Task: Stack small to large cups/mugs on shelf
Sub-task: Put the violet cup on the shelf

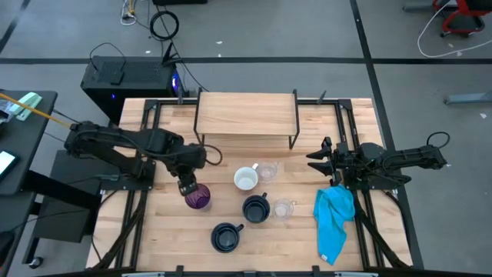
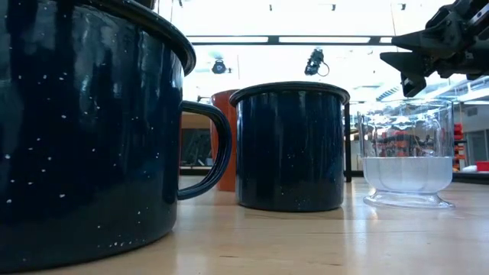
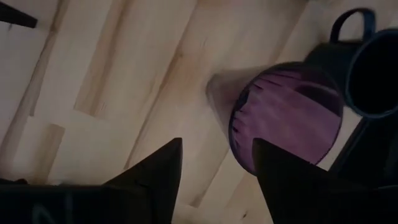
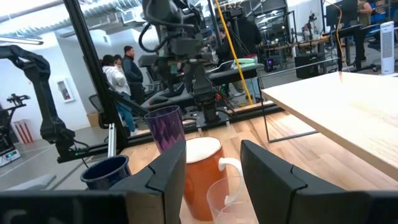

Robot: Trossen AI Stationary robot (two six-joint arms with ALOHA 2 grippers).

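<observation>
Six cups on the table, none on the shelf [image 1: 246, 114] yet: 1 purple tumbler [image 1: 197, 198], 1 orange-brown mug [image 1: 246, 179], 2 navy mugs [image 1: 256, 208] [image 1: 225, 237], 2 clear glasses [image 1: 268, 171] [image 1: 284, 208]. All stand in front of the shelf, mid-table. Left gripper [image 1: 187, 186] hangs right over the tumbler's rim, fingers spread apart w/ nothing between them, one finger over the rim; can't tell if it touches. Right gripper [image 1: 317, 161] sits off to the right, fingers parted, holding nothing, near a blue cloth [image 1: 334, 221].
</observation>
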